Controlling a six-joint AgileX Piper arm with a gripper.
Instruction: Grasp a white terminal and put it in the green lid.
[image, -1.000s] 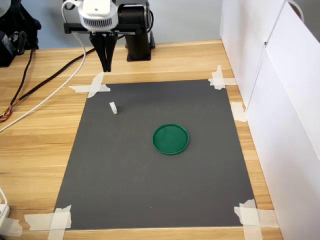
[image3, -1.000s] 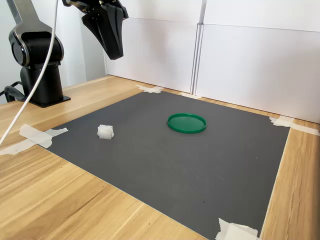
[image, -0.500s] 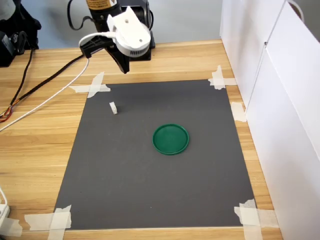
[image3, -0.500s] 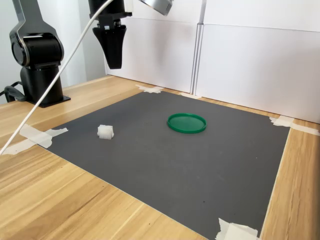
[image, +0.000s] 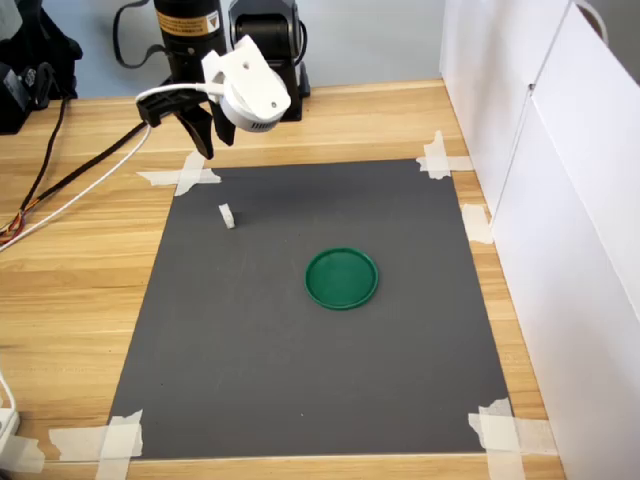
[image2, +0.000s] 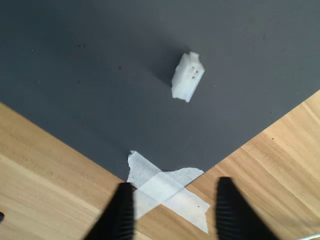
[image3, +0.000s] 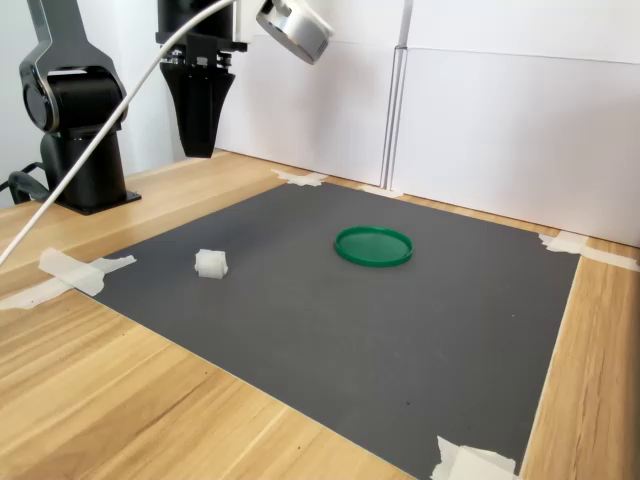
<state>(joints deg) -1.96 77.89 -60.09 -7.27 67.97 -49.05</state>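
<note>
Approach step is judged underway: gripper, parted and empty, is held above taped mat corner near white terminal; descent and alignment needed before green lid.

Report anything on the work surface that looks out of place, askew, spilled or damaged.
Nothing stands out. The white terminal lies alone on the dark mat, apart from the empty green lid. The tape patches at the mat's corners are rough but holding. The gripper hangs open above one corner, holding nothing.
</note>
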